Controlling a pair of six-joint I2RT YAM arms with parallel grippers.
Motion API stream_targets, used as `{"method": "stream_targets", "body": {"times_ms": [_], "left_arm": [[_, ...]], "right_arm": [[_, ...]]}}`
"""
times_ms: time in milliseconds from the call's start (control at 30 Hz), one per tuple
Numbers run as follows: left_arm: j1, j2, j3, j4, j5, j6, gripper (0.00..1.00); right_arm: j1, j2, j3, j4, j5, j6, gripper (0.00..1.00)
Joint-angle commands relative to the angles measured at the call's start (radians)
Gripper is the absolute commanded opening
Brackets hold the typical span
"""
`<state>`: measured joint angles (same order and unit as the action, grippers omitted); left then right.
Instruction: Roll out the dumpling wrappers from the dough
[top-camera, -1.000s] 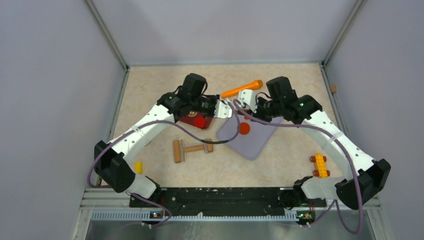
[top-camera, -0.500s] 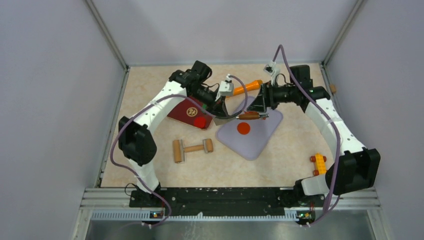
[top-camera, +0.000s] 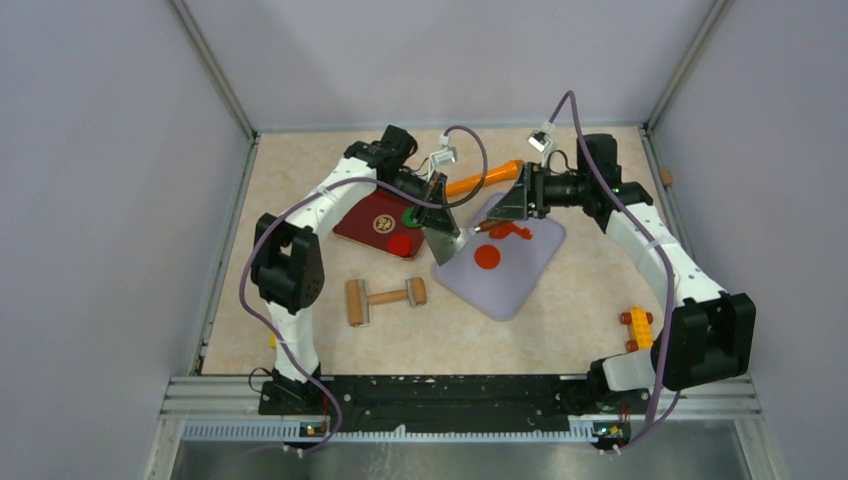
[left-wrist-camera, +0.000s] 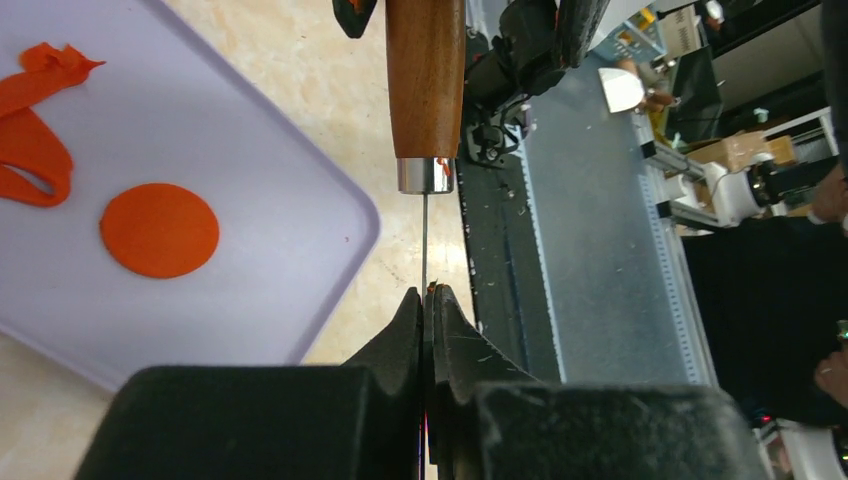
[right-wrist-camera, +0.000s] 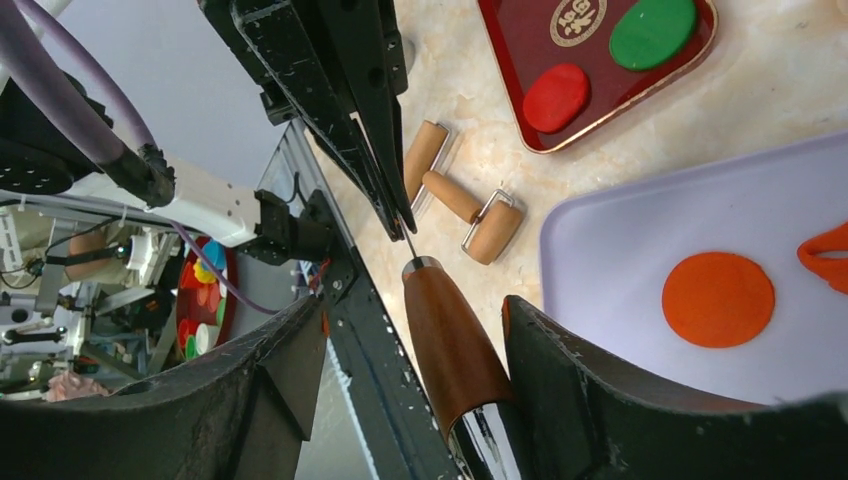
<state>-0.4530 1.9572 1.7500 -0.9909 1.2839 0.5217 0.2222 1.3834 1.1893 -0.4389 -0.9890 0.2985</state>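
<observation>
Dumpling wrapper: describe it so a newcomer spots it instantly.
Find the lavender mat mid-frame in the top view. On it lies the wrapper, a flat round orange disc. The scraps beside it are ragged; the red disc and green disc sit on the maroon tray.

Wrapper (left-wrist-camera: 159, 229), beside the left gripper (left-wrist-camera: 428, 292): plain orange-red. Mat (left-wrist-camera: 250, 150) under it: pale lavender. Scraper (left-wrist-camera: 425, 80), between both black grippers: brown wood-grain handle, silver collar. Tray (right-wrist-camera: 510, 30), beyond the right gripper (right-wrist-camera: 410, 310): dark red, gold rim and emblem. On it: green disc (right-wrist-camera: 652, 30), red disc (right-wrist-camera: 556, 97).
</observation>
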Motion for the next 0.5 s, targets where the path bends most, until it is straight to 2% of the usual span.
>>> {"method": "stream_targets", "body": {"times_ms": [0,200,300,467], "left_arm": [[0.011,-0.013,-0.029,0.112,0.11,-0.145,0.0],[0.02,0.0,-0.075,0.237,0.16,-0.296,0.0],[0.02,0.005,-0.087,0.256,0.169,-0.319,0.0],[0.021,0.017,-0.103,0.299,0.184,-0.371,0.0]], "right_arm": [[0.0,-0.026,-0.014,0.061,-0.026,0.046,0.64],[-0.007,-0.03,-0.023,0.05,-0.025,0.042,0.57],[-0.007,-0.036,-0.032,0.055,-0.026,0.044,0.52],[-0.008,-0.037,-0.039,0.069,-0.032,0.051,0.35]]}}
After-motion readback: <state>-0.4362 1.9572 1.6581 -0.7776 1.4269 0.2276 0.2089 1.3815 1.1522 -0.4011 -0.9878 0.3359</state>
